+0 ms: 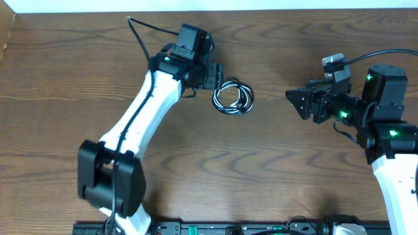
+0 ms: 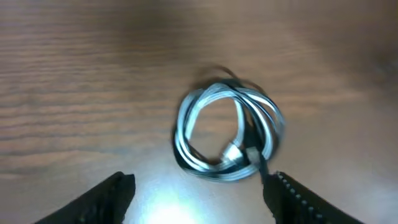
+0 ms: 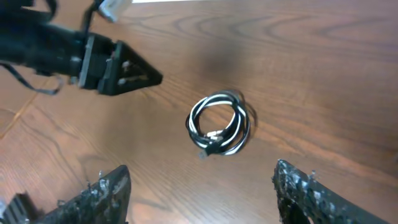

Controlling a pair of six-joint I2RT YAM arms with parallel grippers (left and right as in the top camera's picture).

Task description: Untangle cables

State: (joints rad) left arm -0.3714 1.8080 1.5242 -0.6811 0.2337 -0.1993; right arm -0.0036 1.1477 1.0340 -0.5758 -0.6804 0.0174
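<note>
**Two cables in one coil, between two open grippers**

Two cables point(image 1: 233, 96) are counted: one black cable point(image 2: 256, 124) and one white cable point(image 2: 189, 118). They are wound together into a single small coil that lies flat on the wooden table point(image 1: 261, 170). Two small plug ends point(image 2: 235, 153) are seen side by side at the edge of the coil nearest the left wrist camera.

The left gripper point(image 1: 218, 75) is held with its two fingers spread wide and nothing between them. The coil is found just ahead of its fingertips and is not touched by them. In the left wrist view the coil is centred slightly toward one finger, with the black strand close to that finger's tip.

The right gripper point(image 1: 294, 99) is likewise spread, and nothing is grasped. The coil is placed well ahead of its fingertips, with bare table in between. In the right wrist view the cables point(image 3: 219, 124) are framed midway between the two fingers point(image 3: 106, 190), and the left gripper point(image 3: 127, 70) is seen beyond the coil and off to one side.

Two arms are counted, one on each side of the coil. Neither cable is lifted.
</note>
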